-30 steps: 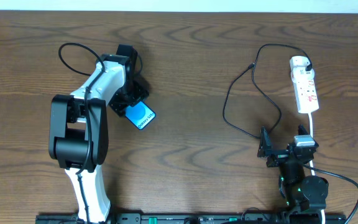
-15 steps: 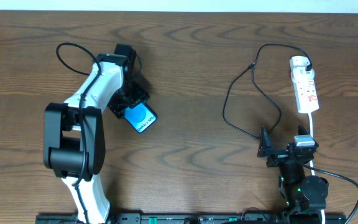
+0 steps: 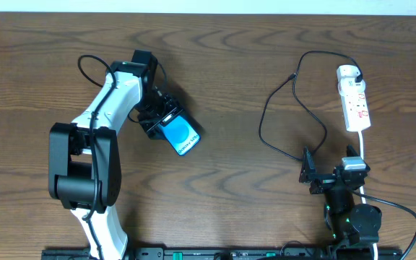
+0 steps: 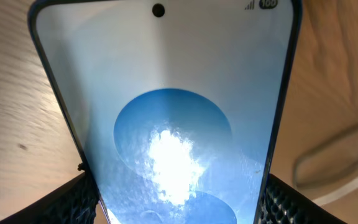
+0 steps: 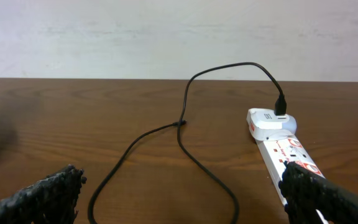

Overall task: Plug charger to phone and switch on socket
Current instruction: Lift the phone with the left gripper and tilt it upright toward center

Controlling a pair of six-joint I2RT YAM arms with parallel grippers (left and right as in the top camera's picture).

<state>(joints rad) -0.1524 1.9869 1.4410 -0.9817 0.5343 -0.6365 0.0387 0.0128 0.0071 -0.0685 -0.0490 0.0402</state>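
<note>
We see the phone over the left half of the table, screen up and lit cyan-blue, its long side slanting from upper left to lower right in the overhead view. The left gripper is clamped on the phone's upper-left end. In the left wrist view the screen fills the frame, and one black finger presses each long edge. The phone is raised above the wood.

The charger lies well apart from the phone, on the right half of the table. Its thin black cable runs in loose loops, and the small plug tip lies free on the wood, touching neither phone nor gripper. The other end arches over to the white adapter, which sits in the far end of the socket. The right wrist view shows the same cable rising into the adapter.

The socket lies lengthwise near the right edge, with red switch marks along its top. We cannot tell how the switches stand. Its thick white cord leads toward the near edge.

The right gripper hangs near the front of the table, close to that cord, with its fingers spread wide and nothing between them. A pale wall stands behind the table.
</note>
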